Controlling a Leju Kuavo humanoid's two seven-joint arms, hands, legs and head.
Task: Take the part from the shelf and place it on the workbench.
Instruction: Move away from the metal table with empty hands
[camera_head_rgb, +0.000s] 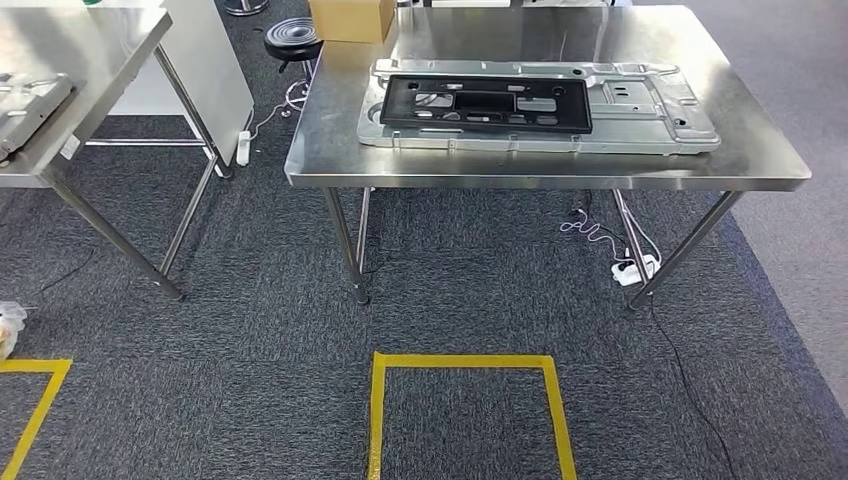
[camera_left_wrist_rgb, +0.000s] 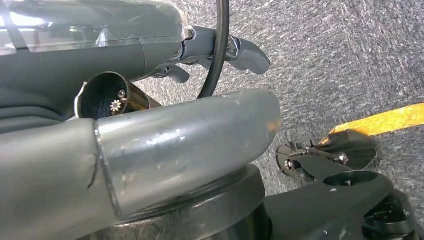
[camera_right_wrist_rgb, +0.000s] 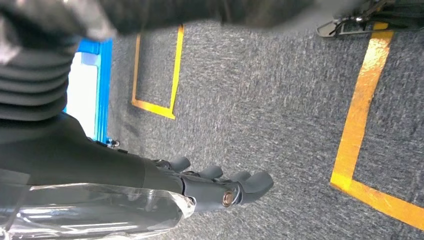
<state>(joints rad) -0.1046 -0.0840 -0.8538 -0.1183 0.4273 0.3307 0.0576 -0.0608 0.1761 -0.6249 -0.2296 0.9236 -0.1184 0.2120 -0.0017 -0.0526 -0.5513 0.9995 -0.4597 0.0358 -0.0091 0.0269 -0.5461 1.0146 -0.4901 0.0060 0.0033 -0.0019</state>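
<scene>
1. The grey carpet floor (camera_head_rgb: 250, 330) filled the lower half of the head view, with a yellow taped square (camera_head_rgb: 465, 405) at bottom centre, probably marking where the robot was meant to stand before the bench.
2. The steel workbench (camera_head_rgb: 760, 150) spanned the upper centre and right, squarely behind that marker.
3. A second steel table (camera_head_rgb: 90, 60) stood at the upper left, well apart from the bench and carrying a grey metal piece at its edge.
4. A large silver stamped panel (camera_head_rgb: 650, 105) lay flat in the middle of the workbench.
5. The black part (camera_head_rgb: 487, 105) rested on top of that panel, left of its centre. Judging by that, it already sat at its destination.
6. A cardboard box (camera_head_rgb: 350, 18) sat at the bench's far left corner; no readable print showed on it or anywhere else.
7. The right hand (camera_right_wrist_rgb: 220, 187) hung over the carpet at the lower centre of its wrist view, fingers straight, slightly apart and holding nothing.
8. The left hand (camera_left_wrist_rgb: 225, 50) appeared at the top of its wrist view, fingers loosely extended and empty, with a black cable crossing in front.
</scene>
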